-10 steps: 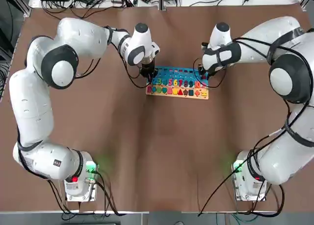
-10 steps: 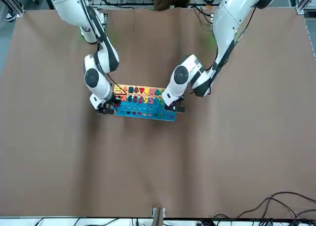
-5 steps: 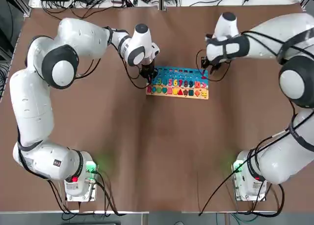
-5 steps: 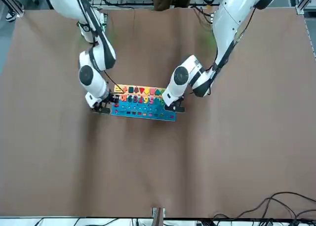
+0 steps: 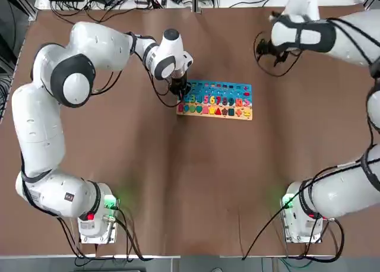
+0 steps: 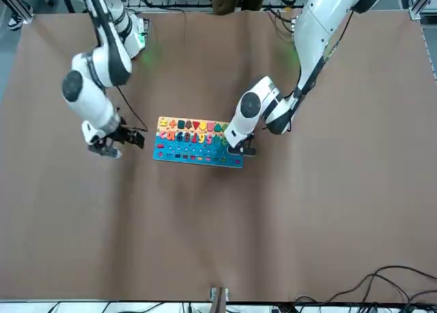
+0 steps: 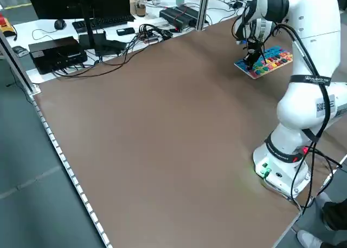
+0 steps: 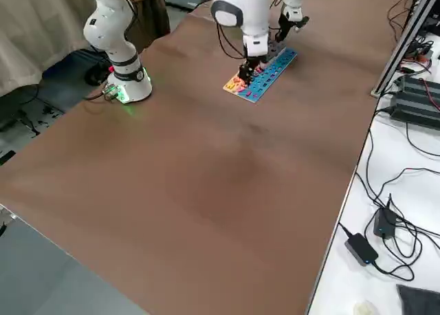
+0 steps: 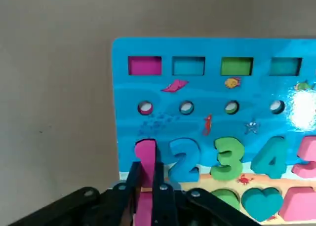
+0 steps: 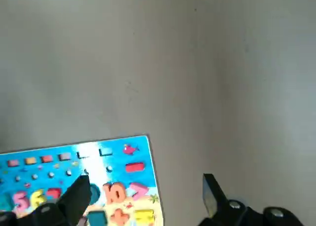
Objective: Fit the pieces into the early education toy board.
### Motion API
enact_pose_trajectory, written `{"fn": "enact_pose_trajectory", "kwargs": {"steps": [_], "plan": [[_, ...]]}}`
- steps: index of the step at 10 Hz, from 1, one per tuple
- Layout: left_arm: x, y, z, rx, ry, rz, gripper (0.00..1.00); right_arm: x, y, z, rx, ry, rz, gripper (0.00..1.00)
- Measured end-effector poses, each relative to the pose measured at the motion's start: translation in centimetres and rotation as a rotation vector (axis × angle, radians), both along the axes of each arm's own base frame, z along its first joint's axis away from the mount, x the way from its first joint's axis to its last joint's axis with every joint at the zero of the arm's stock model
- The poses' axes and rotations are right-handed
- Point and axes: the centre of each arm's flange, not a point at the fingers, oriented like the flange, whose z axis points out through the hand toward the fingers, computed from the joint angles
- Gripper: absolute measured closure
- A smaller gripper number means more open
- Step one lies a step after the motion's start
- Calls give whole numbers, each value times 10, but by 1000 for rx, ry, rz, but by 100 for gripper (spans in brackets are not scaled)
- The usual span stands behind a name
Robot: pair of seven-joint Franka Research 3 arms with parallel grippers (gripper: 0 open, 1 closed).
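Left end effector: at the board's left end, low over the number row, fingers clamped on the pink "1" piece, which stands in its place beside the blue "2".
Early education toy board: flat on the brown worktop near the middle of its far half, blue part toward the far edge, wooden strip toward the robot; numbers and shapes fill its rows.
Right end effector: raised above the worktop, off the board's right end and toward the far edge, well apart from it; fingers spread apart with nothing between them.
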Motion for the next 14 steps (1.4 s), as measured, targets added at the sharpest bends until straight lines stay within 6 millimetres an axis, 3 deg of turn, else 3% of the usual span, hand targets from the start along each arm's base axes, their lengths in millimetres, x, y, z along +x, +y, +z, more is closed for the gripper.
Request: {"fn": "enact_pose_trajectory", "kwargs": {"steps": [2, 5, 6, 9, 11, 12, 14], "plan": [[0, 0, -2, 1, 4, 8, 87, 2, -34, 52, 16, 30, -46, 0], [4, -4, -3, -3, 0, 10, 87, 29, -84, 170, 34, 0, -107, 0], [4, -4, -3, -1, -1, 9, 87, 36, -103, 191, 34, -38, -122, 0], [4, -5, -3, 0, -2, 8, 82, 46, -164, 228, -60, -153, 43, 0], [5, -5, -3, 0, -4, 9, 73, 50, -175, 266, -105, -230, 122, 0], [5, -4, -3, 0, -5, 10, 72, 50, -177, 272, -112, -229, 135, 0], [11, -2, 4, 16, -1, 15, 69, 53, -175, 260, -128, -189, 160, 0]]}}
